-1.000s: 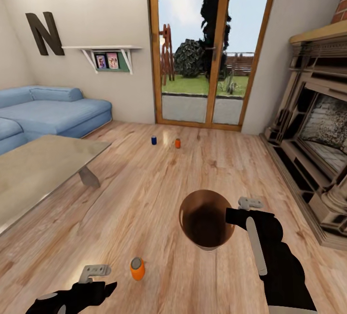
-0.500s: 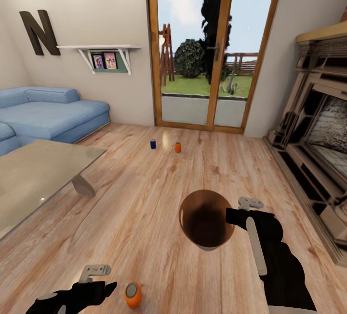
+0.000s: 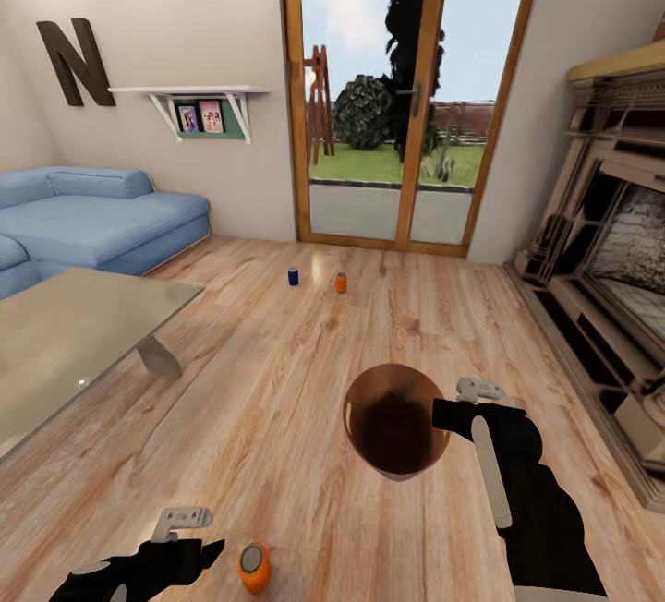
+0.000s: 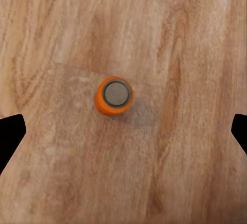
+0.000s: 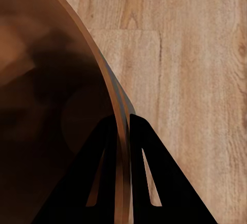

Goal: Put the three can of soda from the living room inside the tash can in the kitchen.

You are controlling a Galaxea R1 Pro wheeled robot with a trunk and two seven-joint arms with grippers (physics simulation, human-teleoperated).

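Overhead, orange can (image 4: 113,96) between spread fingers (image 4: 10,136)

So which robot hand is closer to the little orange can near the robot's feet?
Left. The open left gripper hangs right above the small orange silver-topped can. The right gripper is off to the side, clamped on the rim of the round brown-lined bin.

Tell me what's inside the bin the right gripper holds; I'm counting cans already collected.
The bin looks empty: only its brown inner wall and a dark, shadowed bottom show. The right gripper pinches its rim. Three cans stand on the floor: orange, blue, orange.
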